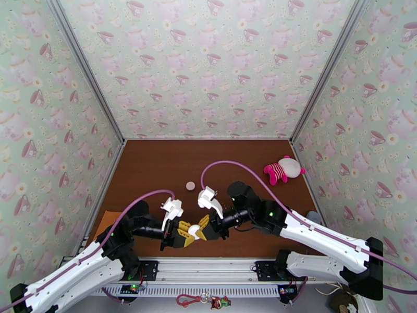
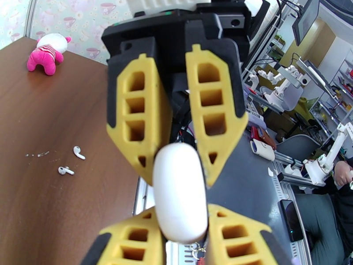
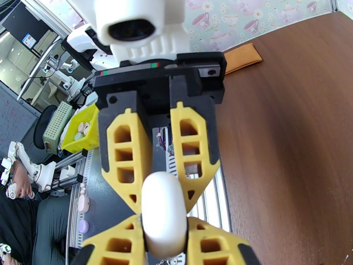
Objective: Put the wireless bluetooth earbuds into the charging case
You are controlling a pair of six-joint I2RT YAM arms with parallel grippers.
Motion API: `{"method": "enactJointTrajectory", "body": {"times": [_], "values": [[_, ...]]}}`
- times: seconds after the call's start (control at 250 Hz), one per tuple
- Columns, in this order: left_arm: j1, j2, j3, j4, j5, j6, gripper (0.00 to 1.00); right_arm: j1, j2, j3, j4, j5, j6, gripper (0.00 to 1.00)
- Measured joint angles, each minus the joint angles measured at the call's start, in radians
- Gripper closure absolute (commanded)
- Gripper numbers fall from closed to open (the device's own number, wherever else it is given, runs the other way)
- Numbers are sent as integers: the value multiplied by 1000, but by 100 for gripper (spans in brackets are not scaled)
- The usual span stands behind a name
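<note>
Top external: left tool [image 1: 187,234] and right tool [image 1: 203,229], both nearly closed, seemingly pinch one charging case [image 1: 194,231].

Top view looking down on the table [image 1: 156,168], wrist views close, facing each other across one white case [image 2: 180,191]

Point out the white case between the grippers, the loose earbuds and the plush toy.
white case [image 2: 180,195], left wrist view, middle of its shell.
earbuds [image 2: 78,152], left wrist view, the upper earbud's body.
plush toy [image 1: 280,171], top external view, its striped middle.
</note>
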Motion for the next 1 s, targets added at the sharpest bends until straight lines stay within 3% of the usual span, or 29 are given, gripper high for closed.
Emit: {"method": "enactJointTrajectory", "body": {"times": [0.096,0.18,0.396,0.488,0.62,0.804,1.0], "values": [[0,10,0,8,10,-18,83,0,0,5,-13,2,-2,100],[0,11,0,16,17,-32,75,0,0,11,-23,4,-2,100],[0,12,0,28,18,-51,75,0,1,17,-24,7,-3,100],[0,12,0,29,17,-50,64,0,6,22,-27,7,-3,100],[0,18,2,49,20,-66,59,11,30,26,-31,8,-9,100],[2,33,4,44,27,-68,73,13,30,29,-46,19,-15,100],[3,44,5,39,45,-61,81,17,21,30,-64,26,-22,100]]}}
